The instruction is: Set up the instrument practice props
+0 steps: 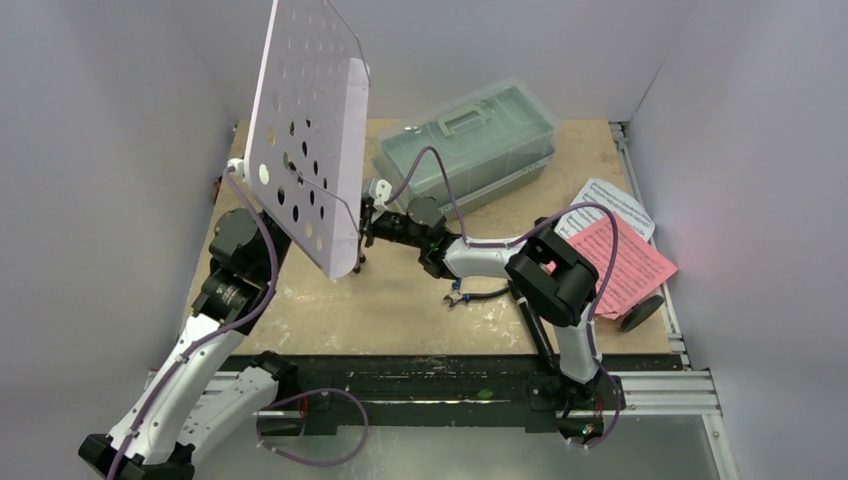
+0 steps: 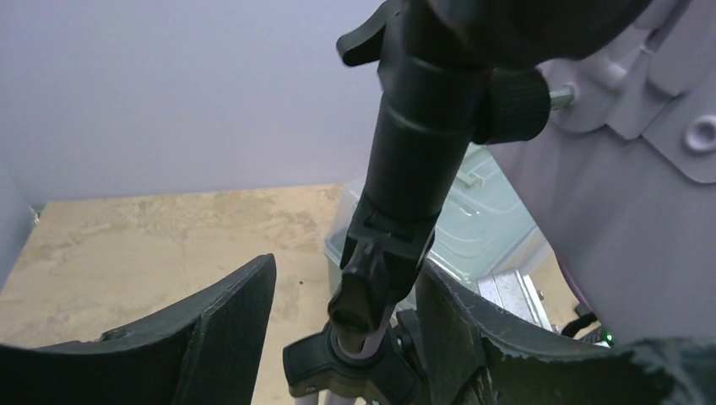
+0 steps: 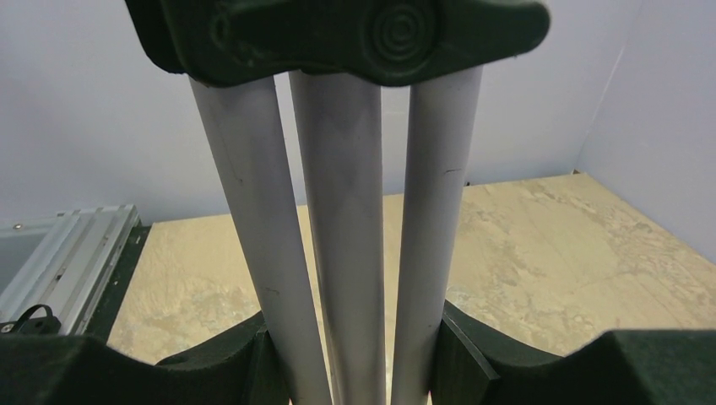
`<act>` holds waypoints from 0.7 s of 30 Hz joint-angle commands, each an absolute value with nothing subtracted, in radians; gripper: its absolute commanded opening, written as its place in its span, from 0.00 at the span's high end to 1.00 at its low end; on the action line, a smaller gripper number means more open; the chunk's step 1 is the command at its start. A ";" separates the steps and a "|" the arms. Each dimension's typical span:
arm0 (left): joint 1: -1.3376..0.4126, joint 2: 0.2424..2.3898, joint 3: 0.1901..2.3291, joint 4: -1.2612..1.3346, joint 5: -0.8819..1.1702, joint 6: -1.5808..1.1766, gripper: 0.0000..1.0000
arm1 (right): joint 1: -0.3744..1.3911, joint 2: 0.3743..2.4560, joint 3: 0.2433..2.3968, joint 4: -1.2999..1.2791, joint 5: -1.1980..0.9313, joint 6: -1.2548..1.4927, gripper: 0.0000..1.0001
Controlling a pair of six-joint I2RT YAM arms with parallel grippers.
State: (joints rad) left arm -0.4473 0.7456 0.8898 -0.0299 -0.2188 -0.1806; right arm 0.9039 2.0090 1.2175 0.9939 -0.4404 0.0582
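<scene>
Over the desk [image 1: 400, 310] the music stand [image 1: 305, 130] stood upright; right claw [image 3: 350, 354] clamped its folded legs [image 3: 346, 211]; left claw [image 2: 346, 278] straddled its post [image 2: 422, 152], part-open.

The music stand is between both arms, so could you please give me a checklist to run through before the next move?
1. Right claw gripping the legs of the music stand: ok, its fingers press the bundle from both sides.
2. Left claw clamped on the black neck: not ok, a gap shows beside one finger.
3. Legs spread: not ok, the three tubes lie together.
4. Pink sheet and white sheet on the stand: not ok, both lie on the table.
5. Stand resting on the table: cannot tell from these views.
</scene>
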 commanded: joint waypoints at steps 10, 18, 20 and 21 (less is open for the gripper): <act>-0.448 0.861 0.866 0.219 -0.144 -0.005 0.58 | 0.921 1.968 1.269 0.934 -0.452 0.083 1.00; -0.441 0.853 0.794 0.334 -0.135 0.064 1.00 | 0.964 1.877 1.228 0.814 -0.213 0.118 0.55; -0.433 0.836 0.756 0.369 -0.126 0.056 1.00 | 0.975 1.846 1.228 0.752 -0.115 0.173 0.43; -0.420 0.826 0.739 0.383 -0.119 0.043 1.00 | 0.976 1.824 1.220 0.724 -0.065 0.209 0.39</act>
